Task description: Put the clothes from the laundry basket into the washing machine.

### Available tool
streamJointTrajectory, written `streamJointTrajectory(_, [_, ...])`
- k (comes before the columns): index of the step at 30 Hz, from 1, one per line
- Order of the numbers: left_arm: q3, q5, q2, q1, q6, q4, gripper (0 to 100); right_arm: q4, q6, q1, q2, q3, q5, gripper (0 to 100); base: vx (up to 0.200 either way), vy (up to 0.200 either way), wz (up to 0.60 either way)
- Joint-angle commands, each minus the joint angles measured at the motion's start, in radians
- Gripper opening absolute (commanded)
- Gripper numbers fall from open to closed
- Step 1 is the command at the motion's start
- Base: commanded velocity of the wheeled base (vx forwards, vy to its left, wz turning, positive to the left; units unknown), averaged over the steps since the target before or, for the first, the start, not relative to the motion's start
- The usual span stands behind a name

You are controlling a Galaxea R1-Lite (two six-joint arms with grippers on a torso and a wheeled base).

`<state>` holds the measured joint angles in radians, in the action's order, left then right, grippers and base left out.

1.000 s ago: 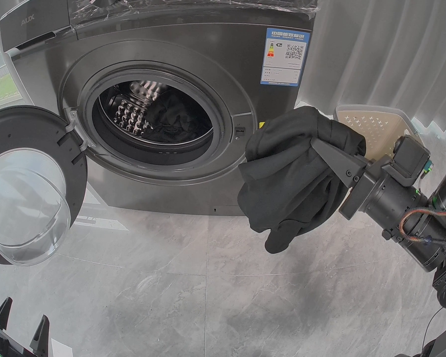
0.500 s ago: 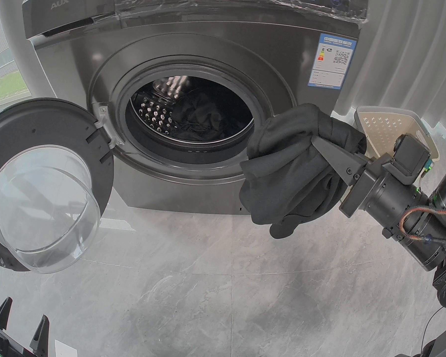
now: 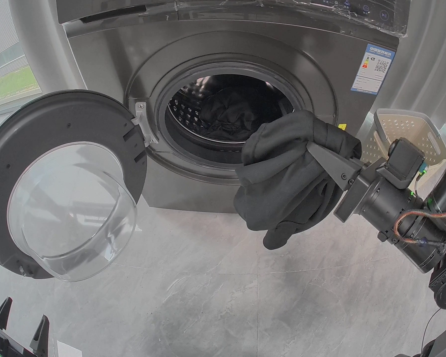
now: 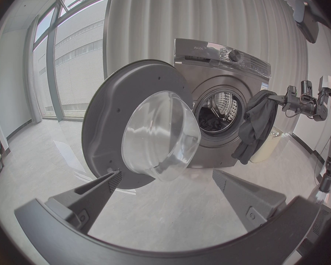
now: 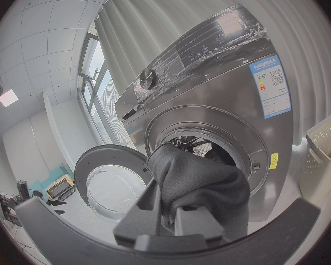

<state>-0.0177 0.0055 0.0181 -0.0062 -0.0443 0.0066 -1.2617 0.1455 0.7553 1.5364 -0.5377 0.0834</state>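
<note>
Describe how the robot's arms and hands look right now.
Right hand: two dark grey wedge-shaped fingers with bolts on a black cylindrical wrist; a boxy camera sits on top, and an orange cable loops beside small green lights. Left hand: matching dark grey tapered fingers, ridged inner pads.

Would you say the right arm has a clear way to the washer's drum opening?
Probably yes: the door is swung wide left, the basket stands off to the right, and nothing lies between the right pincer, shut on the black garment, and the drum opening.
</note>
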Motion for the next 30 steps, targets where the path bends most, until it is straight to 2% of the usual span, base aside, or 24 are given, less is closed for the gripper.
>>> streamJointTrajectory(1, [0.016, 0.001, -0.015, 0.0, 0.003, -0.002, 100, 0.001, 0.0, 0.006, 0.005, 0.01, 0.002, 0, 0.0, 0.0, 0.0])
streamJointTrajectory(3, [0.018, 0.008, -0.017, 0.002, 0.007, -0.004, 100, 0.002, 0.0, 0.015, 0.005, 0.016, 0.001, 0, 0.0, 0.0, 0.0])
streamJointTrajectory(5, [0.018, 0.008, -0.018, 0.003, 0.029, -0.002, 100, 0.004, 0.0, 0.019, 0.014, 0.001, 0.004, 0, 0.0, 0.0, 0.0])
streamJointTrajectory(10, [0.018, -0.009, -0.015, 0.003, 0.047, -0.004, 100, -0.022, 0.008, 0.059, 0.122, -0.128, 0.029, 0, 0.0, 0.0, 0.0])
streamJointTrajectory(11, [0.018, -0.01, -0.018, 0.005, 0.055, -0.005, 100, -0.036, 0.014, 0.065, 0.142, -0.146, 0.042, 0, 0.0, 0.0, 0.0])
streamJointTrajectory(14, [0.018, -0.032, -0.018, 0.003, 0.103, -0.01, 100, -0.054, 0.022, 0.067, 0.186, -0.183, 0.058, 0, 0.0, 0.0, 0.0])
streamJointTrajectory(15, [0.018, -0.047, -0.018, 0.003, 0.104, -0.011, 100, -0.056, 0.023, 0.068, 0.2, -0.193, 0.058, 0, 0.0, 0.0, 0.0])
streamJointTrajectory(20, [0.018, -0.053, -0.018, 0.002, 0.101, -0.013, 100, -0.093, 0.025, 0.071, 0.249, -0.222, 0.056, 0, 0.0, 0.0, 0.0])
streamJointTrajectory(22, [0.007, -0.052, -0.018, 0.005, 0.086, -0.031, 100, -0.107, 0.025, 0.071, 0.252, -0.232, 0.053, 0, 0.0, 0.0, 0.0])
streamJointTrajectory(25, [-0.185, -0.068, 0.016, 0.014, -0.031, -0.129, 100, -0.111, 0.028, 0.071, 0.255, -0.258, 0.047, 0, 0.0, 0.0, 0.0])
streamJointTrajectory(26, [-0.231, -0.085, 0.066, 0.011, -0.048, -0.12, 100, -0.107, 0.031, 0.071, 0.257, -0.275, 0.045, 0, 0.0, 0.0, 0.0])
streamJointTrajectory(28, [-0.242, -0.147, 0.148, 0.002, -0.046, -0.1, 100, -0.093, 0.039, 0.071, 0.258, -0.311, 0.044, 0, 0.0, 0.0, 0.0])
streamJointTrajectory(30, [-0.211, -0.251, 0.215, 0.002, -0.046, -0.096, 100, -0.085, 0.039, 0.071, 0.272, -0.338, 0.042, 0, 0.0, 0.0, 0.0])
